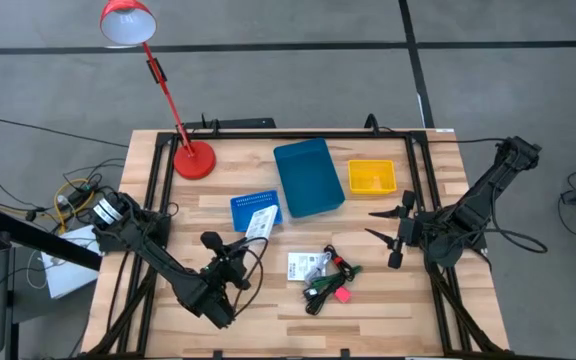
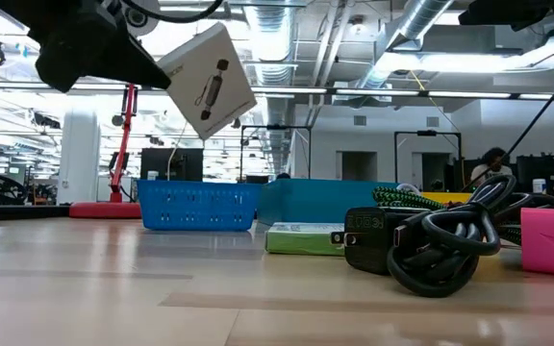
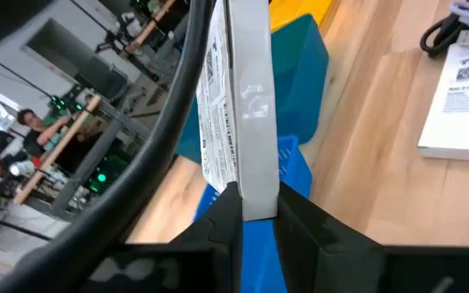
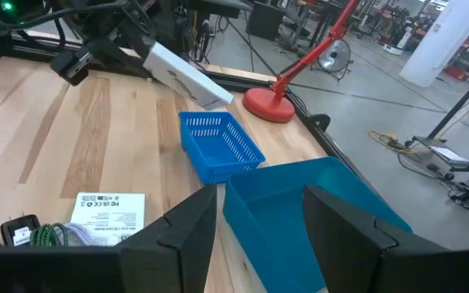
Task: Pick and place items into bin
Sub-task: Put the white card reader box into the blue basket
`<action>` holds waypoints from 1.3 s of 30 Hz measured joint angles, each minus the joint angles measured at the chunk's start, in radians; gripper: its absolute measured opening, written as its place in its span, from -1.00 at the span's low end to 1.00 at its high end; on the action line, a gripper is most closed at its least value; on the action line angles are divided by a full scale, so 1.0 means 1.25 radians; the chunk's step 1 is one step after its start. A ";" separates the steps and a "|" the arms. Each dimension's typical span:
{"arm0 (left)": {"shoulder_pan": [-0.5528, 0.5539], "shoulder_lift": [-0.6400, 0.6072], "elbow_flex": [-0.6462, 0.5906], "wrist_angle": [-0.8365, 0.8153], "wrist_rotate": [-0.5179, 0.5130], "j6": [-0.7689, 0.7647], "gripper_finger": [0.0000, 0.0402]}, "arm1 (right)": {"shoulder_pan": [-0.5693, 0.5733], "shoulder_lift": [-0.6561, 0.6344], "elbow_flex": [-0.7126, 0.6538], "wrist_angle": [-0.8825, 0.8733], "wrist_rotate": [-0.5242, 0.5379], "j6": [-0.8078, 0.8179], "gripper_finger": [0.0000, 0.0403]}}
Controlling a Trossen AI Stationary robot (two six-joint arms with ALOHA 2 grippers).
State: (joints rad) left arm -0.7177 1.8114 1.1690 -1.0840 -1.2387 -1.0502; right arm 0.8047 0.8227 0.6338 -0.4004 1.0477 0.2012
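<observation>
White box (image 1: 261,222), fine print unreadable

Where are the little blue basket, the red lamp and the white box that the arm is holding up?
Blue basket (image 4: 218,146): right wrist view, on its mesh side wall.
Red lamp (image 1: 194,159): high view, on its round base.
White box (image 2: 208,82): low view, on its printed face, held by the left gripper (image 3: 257,213).

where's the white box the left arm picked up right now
The white box is pinched in the left gripper, lifted off the table and tilted over the small blue basket, just left of the teal bin in the high view.
</observation>
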 joint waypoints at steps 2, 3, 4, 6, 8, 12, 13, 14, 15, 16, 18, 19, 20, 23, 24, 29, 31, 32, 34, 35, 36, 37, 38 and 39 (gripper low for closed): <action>0.000 0.000 0.000 0.001 0.006 -0.004 -0.83 | 0.000 0.000 0.000 0.000 0.000 0.000 -0.12; 0.000 0.000 0.000 0.001 0.011 -0.008 -0.83 | 0.000 0.000 0.000 0.000 0.000 0.000 -0.12; 0.000 0.000 0.000 0.001 0.018 -0.009 -0.83 | 0.000 0.000 0.000 0.000 0.000 0.000 -0.12; 0.000 0.000 0.000 0.008 0.025 -0.009 -0.83 | 0.000 0.000 0.000 0.000 0.000 0.000 -0.12; 0.000 -0.007 0.000 0.035 0.025 0.008 -0.83 | 0.000 0.000 0.000 0.000 0.000 0.000 -0.12; 0.000 -0.052 0.000 0.135 0.023 0.128 -0.84 | 0.000 0.000 0.000 0.000 0.000 0.000 -0.12; 0.000 -0.066 0.000 0.166 0.023 0.170 -0.84 | 0.000 0.000 0.000 0.000 0.000 0.000 -0.12; 0.000 -0.080 0.000 0.194 0.024 0.216 -0.84 | 0.000 0.000 0.000 0.000 0.000 0.000 -0.12; 0.001 -0.096 0.000 0.222 0.027 0.261 -0.84 | 0.000 0.000 0.000 0.000 0.000 0.000 -0.12; 0.003 -0.112 0.000 0.247 0.035 0.305 -0.84 | 0.000 0.000 0.000 0.001 0.000 0.000 -0.12; 0.009 -0.144 0.000 0.284 0.065 0.383 -0.84 | 0.000 0.000 0.000 0.001 0.000 0.000 -0.12; 0.014 -0.161 0.000 0.296 0.086 0.415 -0.84 | 0.000 0.000 0.000 0.001 0.000 0.000 -0.12; 0.022 -0.177 0.000 0.310 0.109 0.449 -0.84 | 0.000 0.000 0.000 0.001 0.000 0.000 -0.12; 0.048 -0.222 0.000 0.328 0.190 0.532 -0.84 | 0.000 0.000 0.000 0.001 0.000 0.000 -0.12; 0.059 -0.235 0.000 0.330 0.221 0.553 -0.84 | 0.000 0.000 0.000 0.001 0.000 0.000 -0.12; 0.134 -0.296 0.000 0.329 0.380 0.641 -0.84 | 0.000 0.000 0.000 0.001 0.000 0.000 -0.12; 0.169 -0.315 0.000 0.320 0.442 0.667 -0.84 | 0.000 0.000 0.000 0.001 0.000 0.000 -0.12; 0.188 -0.324 0.000 0.312 0.471 0.676 -0.84 | 0.000 0.000 0.000 0.001 0.000 0.000 -0.12; 0.230 -0.342 0.000 0.295 0.534 0.689 -0.83 | 0.000 0.000 0.000 0.001 0.000 0.000 -0.12; 0.251 -0.350 0.000 0.281 0.559 0.694 -0.83 | 0.000 0.000 0.000 0.001 0.000 0.000 -0.12; 0.271 -0.355 0.000 0.266 0.581 0.698 -0.83 | 0.000 0.000 0.000 0.001 0.000 0.000 -0.12; 0.293 -0.360 0.000 0.249 0.601 0.701 -0.83 | 0.000 0.000 0.000 0.001 0.000 0.001 -0.12; 0.314 -0.363 0.000 0.233 0.623 0.707 -0.83 | 0.000 0.000 0.000 0.001 -0.001 0.001 -0.12; 0.335 -0.365 0.000 0.222 0.648 0.715 -0.83 | 0.000 0.000 0.000 0.001 -0.002 0.001 -0.12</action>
State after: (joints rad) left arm -0.2989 1.3550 1.1690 -0.8065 -0.4291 -0.1564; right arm 0.8047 0.8227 0.6338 -0.3996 1.0451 0.2020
